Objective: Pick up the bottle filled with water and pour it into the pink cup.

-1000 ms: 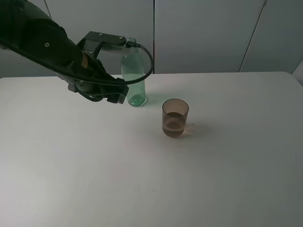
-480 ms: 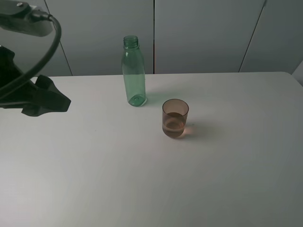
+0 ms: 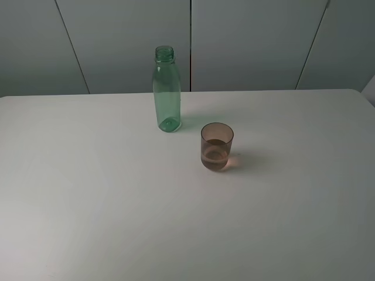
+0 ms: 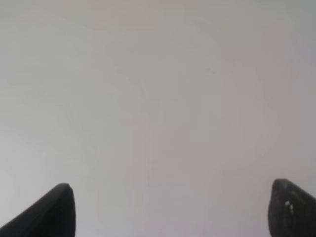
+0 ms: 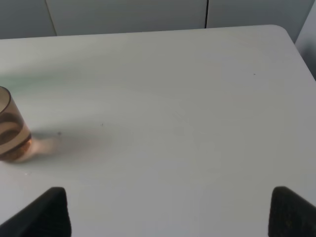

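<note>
The bottle point(image 3: 166, 89) stands up on the table point(image 3: 88, 193), near the pink cup point(image 3: 217, 146). Left gripper point(image 4: 170, 210) and right gripper point(image 5: 168, 210) both have wide, empty jaws.

I can read no text, label, brand, number or sign anywhere: the bottle point(image 3: 166, 91) and the pink cup point(image 3: 217, 146) carry no lettering, and the table point(image 3: 88, 205) is unmarked.

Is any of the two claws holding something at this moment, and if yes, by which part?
Nothing is held. The left claw and right claw are both open over bare table; the bottle and pink cup stand free.
</note>
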`<state>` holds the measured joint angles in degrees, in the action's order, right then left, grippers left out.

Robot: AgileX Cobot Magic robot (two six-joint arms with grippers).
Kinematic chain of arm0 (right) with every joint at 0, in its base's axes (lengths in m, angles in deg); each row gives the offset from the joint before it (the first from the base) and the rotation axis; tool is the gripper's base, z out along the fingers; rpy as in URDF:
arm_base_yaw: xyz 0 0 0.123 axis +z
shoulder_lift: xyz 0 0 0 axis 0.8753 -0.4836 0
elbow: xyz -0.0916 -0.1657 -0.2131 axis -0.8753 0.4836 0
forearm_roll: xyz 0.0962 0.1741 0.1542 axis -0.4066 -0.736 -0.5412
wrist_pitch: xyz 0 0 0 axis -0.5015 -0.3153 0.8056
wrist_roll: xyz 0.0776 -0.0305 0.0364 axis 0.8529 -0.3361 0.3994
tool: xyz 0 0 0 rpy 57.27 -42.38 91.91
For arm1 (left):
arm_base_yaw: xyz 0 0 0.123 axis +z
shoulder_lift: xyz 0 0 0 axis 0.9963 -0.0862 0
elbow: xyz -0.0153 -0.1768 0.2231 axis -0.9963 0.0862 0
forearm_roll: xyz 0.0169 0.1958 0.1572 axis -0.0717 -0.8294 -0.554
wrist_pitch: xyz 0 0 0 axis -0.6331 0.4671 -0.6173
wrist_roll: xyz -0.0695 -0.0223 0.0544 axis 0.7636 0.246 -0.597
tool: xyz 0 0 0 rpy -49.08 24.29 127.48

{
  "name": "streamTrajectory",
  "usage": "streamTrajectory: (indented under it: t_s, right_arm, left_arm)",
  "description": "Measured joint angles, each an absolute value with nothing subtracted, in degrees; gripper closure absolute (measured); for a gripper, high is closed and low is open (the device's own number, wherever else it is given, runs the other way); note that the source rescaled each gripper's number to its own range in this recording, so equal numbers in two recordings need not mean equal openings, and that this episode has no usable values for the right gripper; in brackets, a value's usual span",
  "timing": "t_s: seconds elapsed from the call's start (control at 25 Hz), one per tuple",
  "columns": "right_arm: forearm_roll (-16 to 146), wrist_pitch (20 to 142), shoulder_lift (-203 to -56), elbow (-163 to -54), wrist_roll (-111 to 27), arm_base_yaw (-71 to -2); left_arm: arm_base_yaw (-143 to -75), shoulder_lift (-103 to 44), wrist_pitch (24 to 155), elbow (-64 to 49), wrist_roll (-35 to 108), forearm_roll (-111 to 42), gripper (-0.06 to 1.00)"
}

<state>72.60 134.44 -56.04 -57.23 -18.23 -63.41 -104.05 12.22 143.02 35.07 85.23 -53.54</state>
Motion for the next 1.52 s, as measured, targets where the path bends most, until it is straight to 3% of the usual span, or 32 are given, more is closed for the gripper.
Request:
streamTrajectory:
  t_s: [0.32, 0.48, 1.12, 1.52]
  right_arm:
    - [72.60, 134.44, -56.04, -57.23, -18.23, -63.41]
    - [72.60, 134.44, -56.04, -57.23, -18.23, -63.41]
    - [72.60, 134.44, -56.04, -57.23, -18.23, -63.41]
    - [72.60, 134.44, -56.04, -57.23, -18.23, -63.41]
  left_arm:
    - [-87.59, 28.10, 147.86, 37.96, 79.57, -52.78, -0.06]
    - [-82.49, 37.13, 146.42, 41.02, 74.79, -50.85, -0.06]
    - [-81.71, 43.72, 147.86, 43.07, 73.51, -47.01, -0.06]
    - [-85.58, 43.72, 147.86, 43.07, 72.06, -49.22, -0.06]
